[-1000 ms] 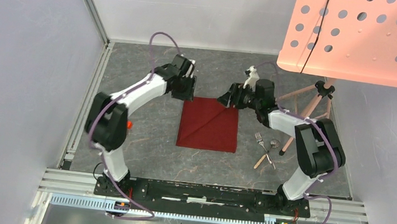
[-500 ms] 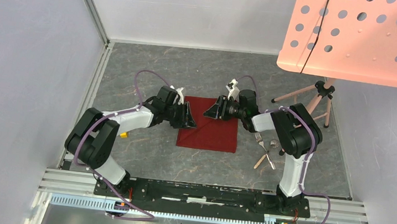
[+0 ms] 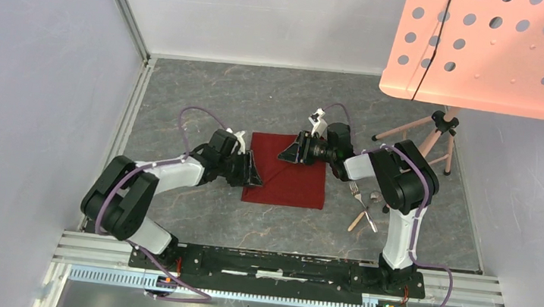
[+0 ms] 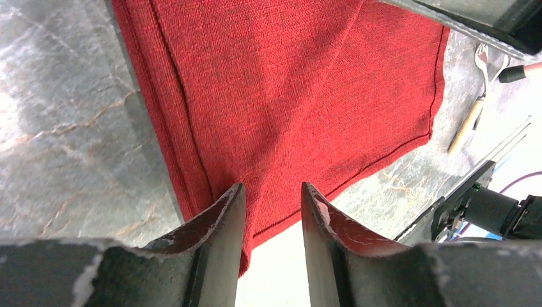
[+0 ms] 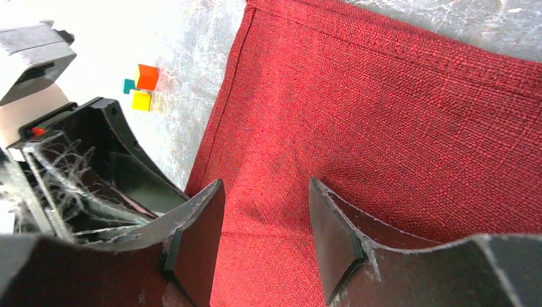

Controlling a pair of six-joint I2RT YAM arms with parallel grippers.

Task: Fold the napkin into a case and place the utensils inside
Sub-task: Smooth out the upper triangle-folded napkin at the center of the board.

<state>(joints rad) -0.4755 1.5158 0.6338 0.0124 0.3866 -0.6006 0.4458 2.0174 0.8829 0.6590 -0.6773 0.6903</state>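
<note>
The dark red napkin (image 3: 292, 182) lies flat on the grey table, with a faint diagonal crease. My left gripper (image 3: 255, 176) sits low at its left edge near the front corner. In the left wrist view its fingers (image 4: 271, 204) stand apart over the napkin's (image 4: 287, 83) hem, pinching nothing. My right gripper (image 3: 284, 153) hovers over the napkin's far middle. It is open (image 5: 265, 211), with flat cloth (image 5: 396, 115) showing between the pads. The utensils lie to the right of the napkin: a fork (image 3: 357, 191) and a spoon (image 3: 376, 197). No case shape is visible.
A wooden-handled piece (image 3: 357, 221) lies by the utensils. A pink perforated stand (image 3: 493, 51) overhangs the back right on thin tripod legs (image 3: 417, 127). Walls close the left and back. A metal rail (image 3: 280, 265) runs along the near edge. Small coloured blocks (image 5: 144, 83) show beyond the napkin.
My left gripper has come from the napkin's far-left corner down its left edge to the near corner. The right gripper moved left over the cloth. Both pairs of jaws narrowed.
</note>
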